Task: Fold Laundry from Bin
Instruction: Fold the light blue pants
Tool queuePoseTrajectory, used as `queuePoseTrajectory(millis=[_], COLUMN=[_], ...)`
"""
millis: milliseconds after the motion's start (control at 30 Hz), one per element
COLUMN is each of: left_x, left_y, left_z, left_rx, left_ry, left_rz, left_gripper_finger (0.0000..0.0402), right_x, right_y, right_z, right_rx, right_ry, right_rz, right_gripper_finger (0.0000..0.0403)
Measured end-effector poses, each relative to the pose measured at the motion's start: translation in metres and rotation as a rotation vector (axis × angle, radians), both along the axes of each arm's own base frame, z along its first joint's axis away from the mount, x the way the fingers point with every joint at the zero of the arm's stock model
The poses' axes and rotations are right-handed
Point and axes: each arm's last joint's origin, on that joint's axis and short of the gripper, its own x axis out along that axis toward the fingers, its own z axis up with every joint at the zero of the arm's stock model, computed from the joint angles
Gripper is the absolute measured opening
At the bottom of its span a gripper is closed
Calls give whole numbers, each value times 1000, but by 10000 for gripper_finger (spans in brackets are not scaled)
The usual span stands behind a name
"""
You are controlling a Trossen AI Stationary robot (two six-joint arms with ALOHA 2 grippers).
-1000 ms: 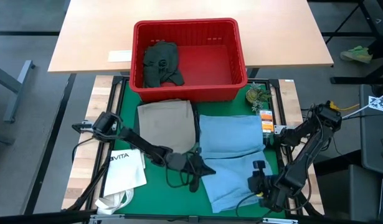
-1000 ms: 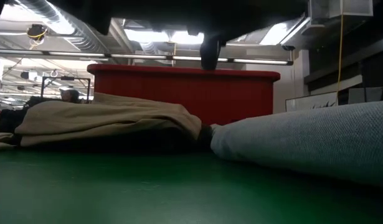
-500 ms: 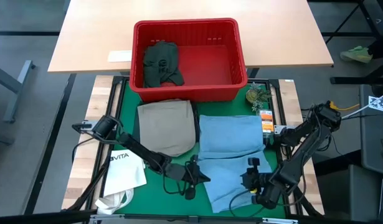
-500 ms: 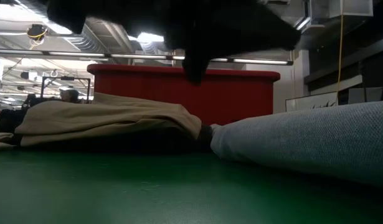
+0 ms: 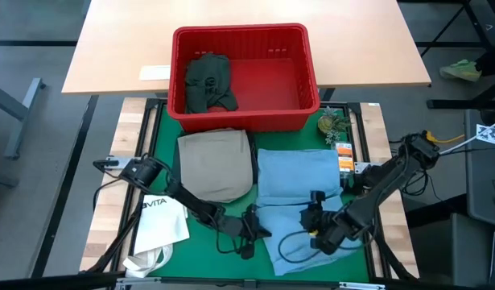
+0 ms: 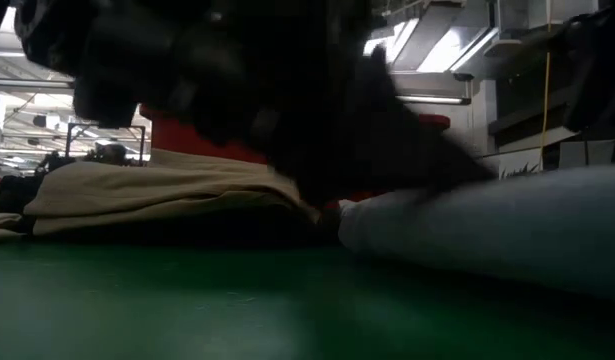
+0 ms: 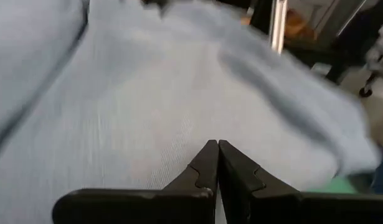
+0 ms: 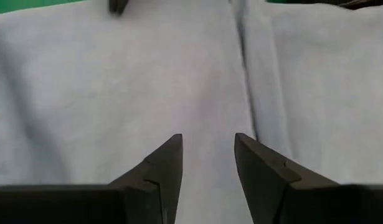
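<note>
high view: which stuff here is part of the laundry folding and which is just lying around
Job: light blue jeans, khaki trousers, dark green piece, red bin, left gripper, right gripper.
Lying about: white VITA bag, paper slip.

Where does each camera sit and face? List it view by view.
High view: overhead, straight down on red bin, light blue jeans, both arms.
Low view: table height, level across tan trousers; a dark arm fills the top.
Left wrist: over the jeans; left gripper shut.
Right wrist: over the jeans; right gripper open.
All four views share the jeans.
</note>
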Motion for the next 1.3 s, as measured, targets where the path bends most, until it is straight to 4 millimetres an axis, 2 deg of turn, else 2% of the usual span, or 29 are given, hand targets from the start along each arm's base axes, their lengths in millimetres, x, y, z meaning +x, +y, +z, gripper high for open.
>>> queuePoseTrajectory(millis=[167, 367, 533, 800, 933, 1067, 1200, 1300], left_x=[-4, -9, -21, -48, -53, -48, -41, -39], left_y=[5, 9, 13, 22, 21, 14, 1, -8], left_z=[-21, -20, -5, 35, 62, 88, 97, 89], left_rx=[6, 7, 64, 130, 117, 59, 25, 22], left_ry=[162, 296, 418, 592, 523, 333, 171, 146], left_rz=[6, 4, 2, -16, -9, 3, -41, -61], left_gripper_finger=[6, 2, 1, 0, 0, 0, 0, 0], right_x=[6, 6, 5, 5, 7, 10, 9, 3], right_y=[-8, -8, -6, -6, -4, 1, 5, 9], right_z=[0, -1, -1, -1, 5, 16, 18, 13], right_rx=[-16, -5, 33, 25, 19, 52, 130, 118], right_ry=[12, 37, 81, 89, 91, 92, 145, 156], right_rz=[3, 29, 67, 102, 144, 213, 278, 299], right_gripper_finger=[147, 147, 147, 147, 147, 147, 147, 147])
